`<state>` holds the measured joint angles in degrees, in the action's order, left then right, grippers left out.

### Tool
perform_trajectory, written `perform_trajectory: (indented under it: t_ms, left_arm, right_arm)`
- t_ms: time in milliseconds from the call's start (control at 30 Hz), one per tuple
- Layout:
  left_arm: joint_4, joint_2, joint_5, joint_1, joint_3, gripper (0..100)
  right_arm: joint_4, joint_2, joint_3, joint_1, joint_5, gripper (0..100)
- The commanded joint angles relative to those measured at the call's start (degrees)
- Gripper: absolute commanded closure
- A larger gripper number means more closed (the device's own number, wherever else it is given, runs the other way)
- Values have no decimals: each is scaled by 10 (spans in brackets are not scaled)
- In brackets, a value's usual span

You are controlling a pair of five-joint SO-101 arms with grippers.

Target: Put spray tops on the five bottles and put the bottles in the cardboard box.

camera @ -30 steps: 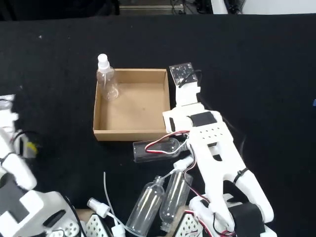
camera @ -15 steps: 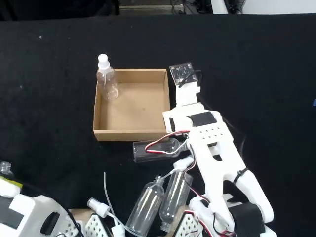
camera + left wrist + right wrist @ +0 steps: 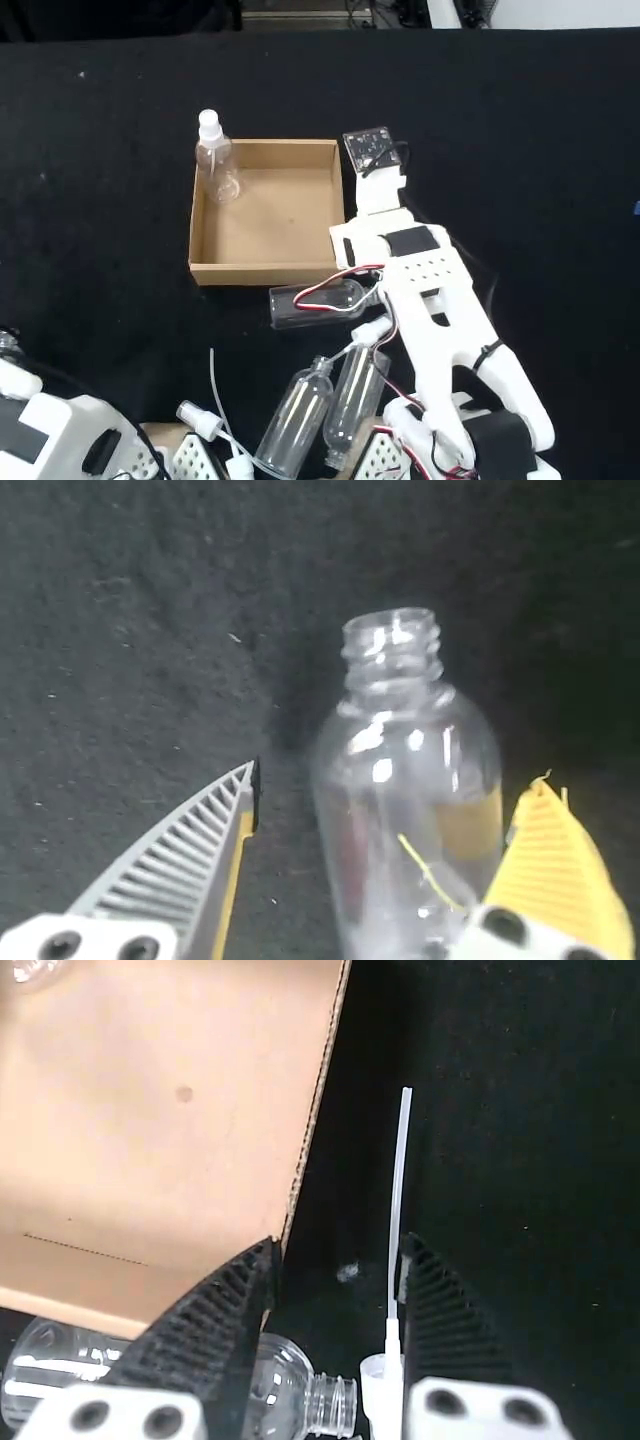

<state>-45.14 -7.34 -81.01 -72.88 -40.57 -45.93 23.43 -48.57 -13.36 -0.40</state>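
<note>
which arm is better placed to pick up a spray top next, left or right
Right, most likely: its open claw straddles a spray top beside the cardboard box. The left claw is at an uncapped bottle instead, so it suits holding that bottle.

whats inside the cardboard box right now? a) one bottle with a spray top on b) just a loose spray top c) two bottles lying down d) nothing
a: in the high view one clear bottle stands upright in a far corner of the cardboard box, with a white spray top on its neck.
</note>
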Motion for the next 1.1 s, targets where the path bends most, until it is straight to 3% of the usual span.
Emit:
perform_trajectory:
  t_ms: [0, 100, 300, 433, 533, 667, 833, 1067]
  left_arm:
    - [36, -35, -18, -7, -30, 627]
    - [4, -37, -21, -7, -49, 673]
    - [-99, -91, 4, -4, -29, 952]
    - [-164, -164, 75, 44, -10, 966]
    - [-181, -219, 185, 127, -15, 970]
    - [-180, -279, 413, 240, -22, 970]
    - [-113, -351, 645, 356, -64, 970]
    - [92, -393, 727, 401, -215, 970]
  right_arm:
    - [9, 34, 1, 13, 4, 828]
    - [9, 34, 1, 13, 4, 828]
    - [11, 34, 4, 13, 4, 827]
    - [10, 34, 6, 13, 4, 826]
    - [10, 34, 6, 13, 4, 826]
    - [6, 36, 9, 14, 4, 828]
    - [-132, 80, 80, 11, 63, 828]
    - [-270, 133, 123, -3, 224, 828]
